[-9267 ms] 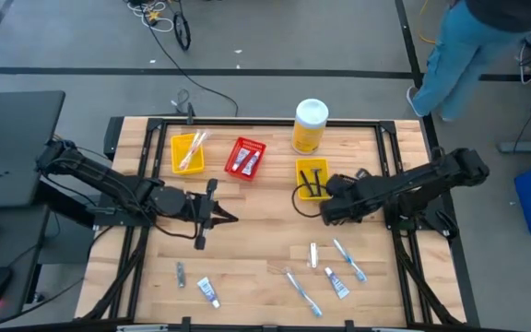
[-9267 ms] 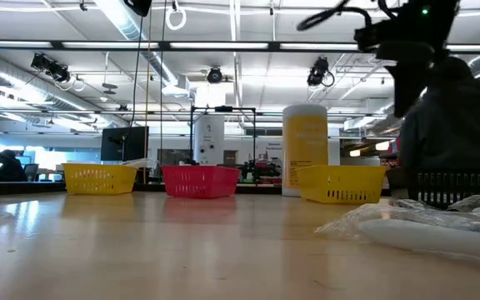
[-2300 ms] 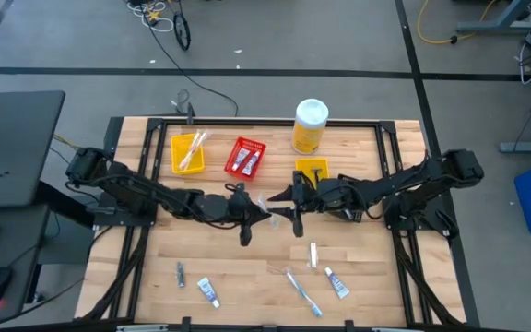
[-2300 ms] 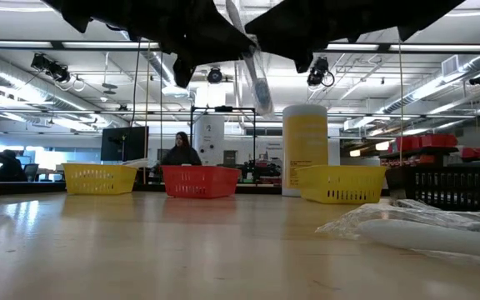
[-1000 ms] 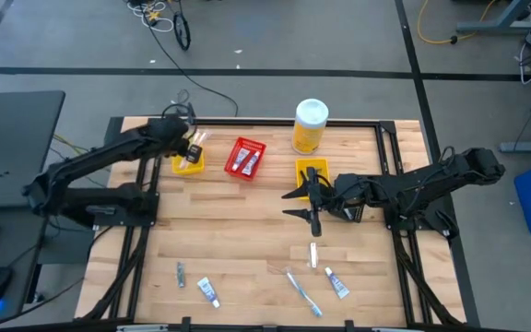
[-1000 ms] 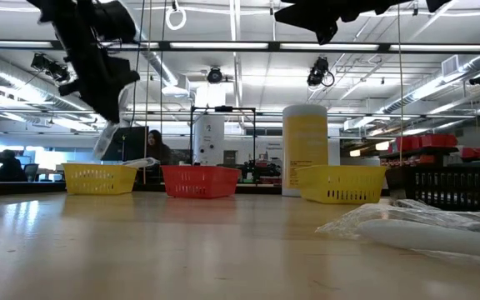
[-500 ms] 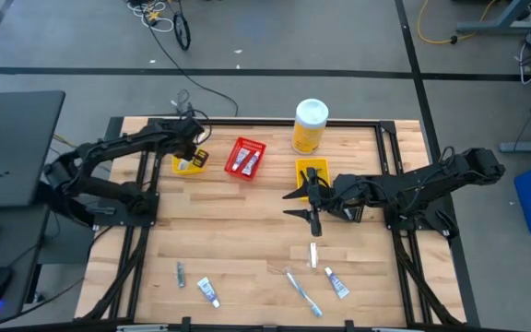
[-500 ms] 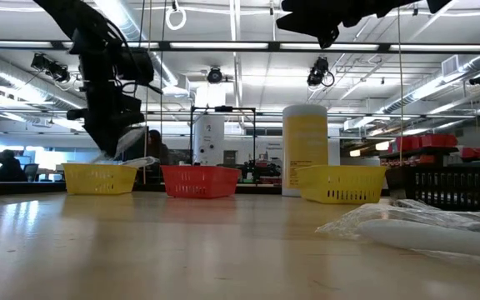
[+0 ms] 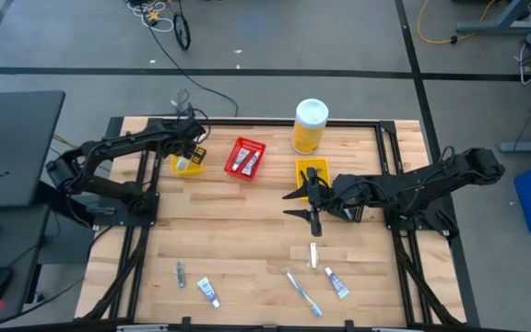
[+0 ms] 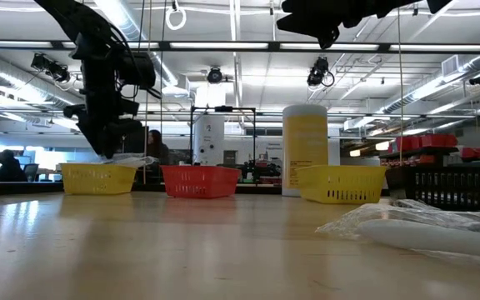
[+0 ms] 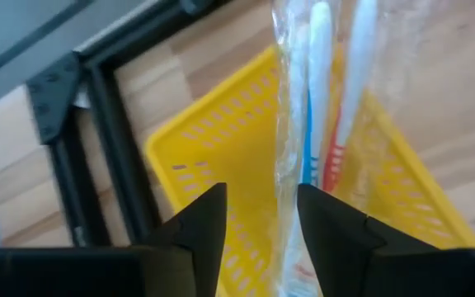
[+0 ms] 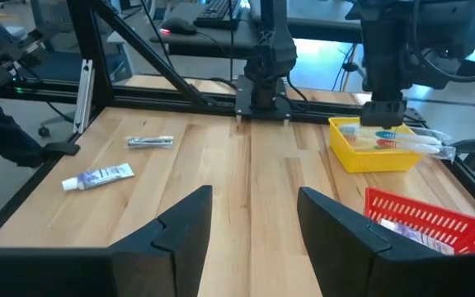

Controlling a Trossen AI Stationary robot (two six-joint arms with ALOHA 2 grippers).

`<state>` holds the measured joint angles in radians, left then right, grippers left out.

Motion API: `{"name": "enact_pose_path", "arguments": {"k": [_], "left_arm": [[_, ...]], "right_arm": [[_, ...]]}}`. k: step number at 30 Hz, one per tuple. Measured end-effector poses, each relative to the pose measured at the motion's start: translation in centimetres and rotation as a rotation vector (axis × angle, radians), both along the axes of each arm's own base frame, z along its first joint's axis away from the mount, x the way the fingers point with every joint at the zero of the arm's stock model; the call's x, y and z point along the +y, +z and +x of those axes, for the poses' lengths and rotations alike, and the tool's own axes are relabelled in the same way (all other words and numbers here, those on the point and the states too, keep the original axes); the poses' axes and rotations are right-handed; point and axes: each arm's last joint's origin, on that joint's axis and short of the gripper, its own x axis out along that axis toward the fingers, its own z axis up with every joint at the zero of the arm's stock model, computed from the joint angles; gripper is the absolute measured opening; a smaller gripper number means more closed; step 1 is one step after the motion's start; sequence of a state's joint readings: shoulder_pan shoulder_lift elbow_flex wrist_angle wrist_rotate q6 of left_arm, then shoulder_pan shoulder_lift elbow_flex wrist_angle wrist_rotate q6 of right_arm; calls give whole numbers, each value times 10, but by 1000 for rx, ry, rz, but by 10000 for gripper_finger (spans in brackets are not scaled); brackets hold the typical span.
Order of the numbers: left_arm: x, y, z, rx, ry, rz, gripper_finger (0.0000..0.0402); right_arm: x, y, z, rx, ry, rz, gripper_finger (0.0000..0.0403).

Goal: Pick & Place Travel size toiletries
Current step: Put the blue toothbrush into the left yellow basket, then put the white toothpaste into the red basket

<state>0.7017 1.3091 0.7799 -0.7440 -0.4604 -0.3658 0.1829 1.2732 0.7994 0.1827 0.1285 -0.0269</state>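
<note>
The left arm reaches toward the desk's (image 9: 247, 231) 11 o'clock corner, bent at the elbow, with the left claw (image 9: 192, 155) pointing down over the yellow basket (image 9: 182, 166). Its dark fingers (image 11: 198, 223) stand apart with a gap between them, and wrapped toothbrushes (image 11: 320, 124) in clear, crinkled plastic lie in the perforated basket just beyond the tips; they do not look gripped.

The right arm stretches high from 3 o'clock toward the desk's middle, its right claw (image 9: 310, 205) hanging open above bare wood, holding nothing.

A red mesh basket (image 9: 245, 157) at 12 o'clock holds small tubes. Beside it stand a round yellow bottle (image 9: 309, 126) with a white cap and a second yellow basket (image 9: 312, 171).

Along the 6 o'clock edge lie a small dark razor (image 9: 181, 274), a white toothpaste tube (image 9: 208, 292), a slim toothbrush (image 9: 300, 290), a pale packet (image 9: 313, 254) and another tube (image 9: 336, 284), all flat on the planked wood.
</note>
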Motion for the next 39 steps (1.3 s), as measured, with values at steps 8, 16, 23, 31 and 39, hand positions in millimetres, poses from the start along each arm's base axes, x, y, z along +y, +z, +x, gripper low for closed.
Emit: {"name": "enact_pose_path", "arguments": {"k": [8,16,23,31,39], "left_arm": [[-1,2,1,11,-39,-18,152],[-12,55,4,-148,-44,91,134],[-69,94,8,-453,-270,95,128],[-134,101,18,-573,-422,87,128],[-184,88,42,-629,-542,-20,128]], "right_arm": [[0,0,0,0,0,0,188],[0,-2,-1,23,0,-4,194],[0,-7,-2,73,-6,6,197],[0,-9,-3,94,-12,38,198],[3,-14,-6,163,26,95,198]]}}
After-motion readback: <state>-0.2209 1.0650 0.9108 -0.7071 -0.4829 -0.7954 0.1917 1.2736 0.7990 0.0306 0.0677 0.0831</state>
